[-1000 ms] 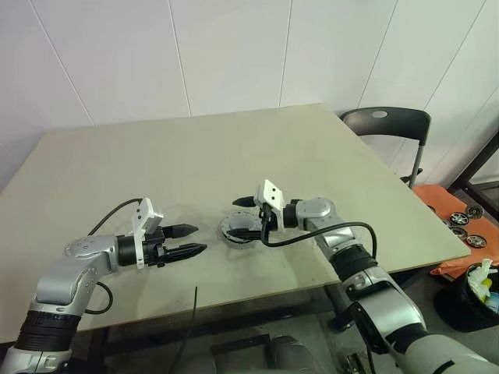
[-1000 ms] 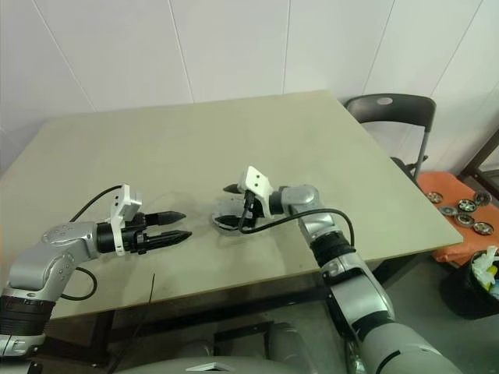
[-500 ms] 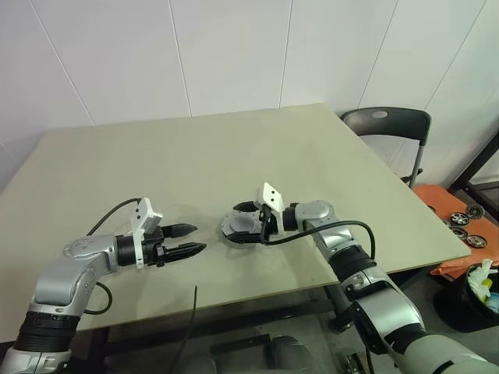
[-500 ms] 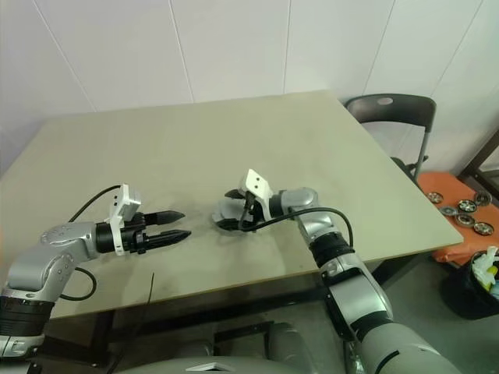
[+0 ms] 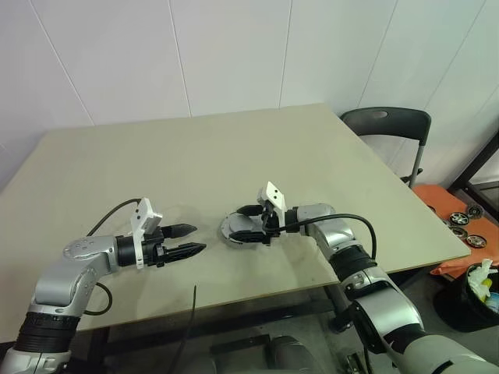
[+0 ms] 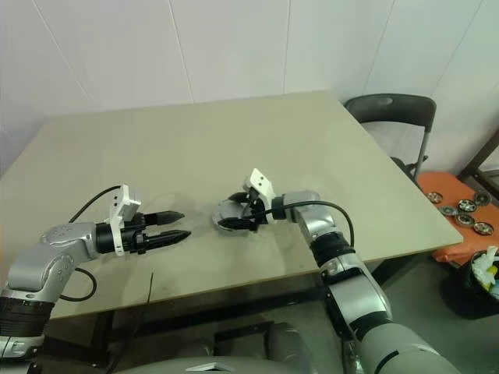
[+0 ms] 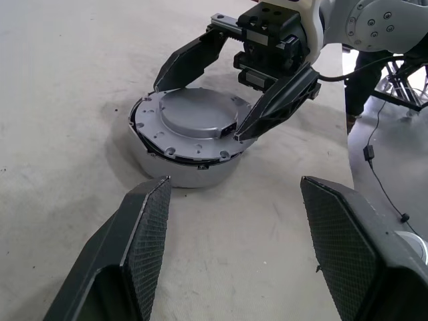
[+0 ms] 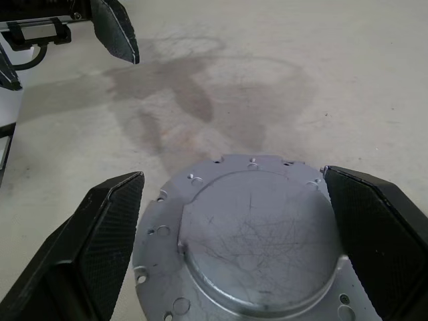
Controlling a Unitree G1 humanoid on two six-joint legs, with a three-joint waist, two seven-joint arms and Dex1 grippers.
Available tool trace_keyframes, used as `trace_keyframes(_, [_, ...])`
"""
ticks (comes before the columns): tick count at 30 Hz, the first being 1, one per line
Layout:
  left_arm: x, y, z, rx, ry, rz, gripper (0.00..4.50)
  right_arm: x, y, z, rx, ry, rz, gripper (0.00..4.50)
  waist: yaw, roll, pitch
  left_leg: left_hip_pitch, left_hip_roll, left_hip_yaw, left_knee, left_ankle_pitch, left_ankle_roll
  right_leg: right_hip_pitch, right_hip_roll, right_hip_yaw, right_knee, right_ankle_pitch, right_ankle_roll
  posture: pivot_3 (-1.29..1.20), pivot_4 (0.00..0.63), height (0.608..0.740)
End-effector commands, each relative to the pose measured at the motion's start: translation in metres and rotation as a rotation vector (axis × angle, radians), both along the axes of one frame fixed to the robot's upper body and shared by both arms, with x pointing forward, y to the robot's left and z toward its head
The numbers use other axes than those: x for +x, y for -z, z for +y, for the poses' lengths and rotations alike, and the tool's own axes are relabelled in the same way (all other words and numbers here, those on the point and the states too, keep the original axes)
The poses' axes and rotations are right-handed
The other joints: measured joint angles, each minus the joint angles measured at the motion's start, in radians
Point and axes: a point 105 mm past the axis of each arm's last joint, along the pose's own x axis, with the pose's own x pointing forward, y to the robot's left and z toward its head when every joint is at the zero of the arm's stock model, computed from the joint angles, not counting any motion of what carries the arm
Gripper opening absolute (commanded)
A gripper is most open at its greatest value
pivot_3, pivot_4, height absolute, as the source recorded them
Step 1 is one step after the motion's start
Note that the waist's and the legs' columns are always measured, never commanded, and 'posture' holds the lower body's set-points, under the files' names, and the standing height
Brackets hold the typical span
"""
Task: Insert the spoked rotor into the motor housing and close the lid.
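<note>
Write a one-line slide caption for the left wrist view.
Right claw straddles the lid seated on the motor housing, jaws open.

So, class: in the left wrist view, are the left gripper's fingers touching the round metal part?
No. The left gripper is open, and bare table separates it from the lid.

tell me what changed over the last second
The right gripper rolled at the wrist and sank a little, so its open fingers now straddle the lid sitting on the housing. The left gripper stayed put, open, beside it. The assembly hasn't moved on the table.
</note>
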Motion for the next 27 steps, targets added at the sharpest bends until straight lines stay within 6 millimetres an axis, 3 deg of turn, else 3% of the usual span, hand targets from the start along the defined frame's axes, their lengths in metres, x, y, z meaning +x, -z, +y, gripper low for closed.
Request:
trace_keyframes(1, [0.003, -0.014, -0.001, -0.006, 0.012, -0.058, 3.29, 0.002, -0.011, 0.005, 0.026, -0.006, -0.029, 4.48, 0.000, 0.000, 0.000, 0.000, 0.000, 0.000, 0.000, 0.000, 0.000, 0.000, 0.000, 0.000, 0.000, 0.000, 0.000, 0.00, 0.000, 0.740])
trace_keyframes(16, [0.003, -0.013, -0.001, -0.009, 0.005, -0.055, 3.29, 0.007, -0.021, 0.009, 0.044, -0.008, -0.127, 4.48, -0.001, 0.000, 0.000, 0.000, 0.000, 0.000, 0.000, 0.000, 0.000, -0.001, 0.000, 0.000, 0.000, 0.000, 0.000, 0.00, 0.000, 0.740])
trace_keyframes(27, [0.003, -0.012, -0.001, -0.010, 0.004, -0.055, 3.29, 0.002, -0.009, 0.006, -0.015, -0.040, -0.102, 4.48, -0.001, 0.000, 0.000, -0.001, 0.000, 0.000, 0.000, 0.000, 0.000, -0.001, 0.000, 0.000, 0.000, 0.000, 0.000, 0.00, 0.000, 0.740])
